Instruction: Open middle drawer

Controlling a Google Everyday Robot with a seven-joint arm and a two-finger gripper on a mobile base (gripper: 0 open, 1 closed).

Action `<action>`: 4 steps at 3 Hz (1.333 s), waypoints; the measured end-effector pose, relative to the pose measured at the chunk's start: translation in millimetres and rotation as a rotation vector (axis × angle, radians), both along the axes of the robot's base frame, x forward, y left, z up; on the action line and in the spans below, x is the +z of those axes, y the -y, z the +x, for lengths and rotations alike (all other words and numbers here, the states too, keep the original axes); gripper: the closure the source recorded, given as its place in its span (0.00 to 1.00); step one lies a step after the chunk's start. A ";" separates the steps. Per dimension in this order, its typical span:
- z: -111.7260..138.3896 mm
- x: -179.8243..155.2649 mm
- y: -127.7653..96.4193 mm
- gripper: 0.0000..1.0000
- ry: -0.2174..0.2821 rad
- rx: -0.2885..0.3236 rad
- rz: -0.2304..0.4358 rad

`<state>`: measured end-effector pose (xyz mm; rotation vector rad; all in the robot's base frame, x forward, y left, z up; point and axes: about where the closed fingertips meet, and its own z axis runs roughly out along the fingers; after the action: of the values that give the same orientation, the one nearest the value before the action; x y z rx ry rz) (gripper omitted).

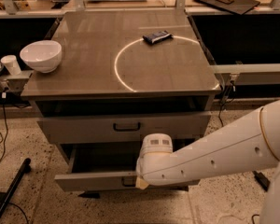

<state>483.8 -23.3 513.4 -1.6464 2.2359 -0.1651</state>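
Note:
The middle drawer (98,181) is a grey drawer with a low, wide front. It stands pulled out of the cabinet, and its dark box (102,157) shows behind the front. My gripper (141,184) is at the middle of that front, where the handle sits, mostly hidden under my white wrist (155,146). The handle itself is partly covered by the gripper. My arm (214,155) reaches in from the right.
Above is a taller grey drawer front with a black handle (127,126). The cabinet top (84,85) carries a white bowl (41,55) at the left and a dark snack bar (157,37) at the back. A white cup (10,64) stands on a side ledge. Cables and a black bar (9,190) lie on the floor at the left.

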 end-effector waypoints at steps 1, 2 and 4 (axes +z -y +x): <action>0.0 -0.2 -0.9 0.00 0.004 0.005 0.002; -0.1 -1.8 -2.0 0.00 0.003 0.002 -0.001; -0.1 -1.8 -2.0 0.42 0.003 0.002 -0.001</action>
<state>483.7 -21.3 511.7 -1.6479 2.2324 -0.1677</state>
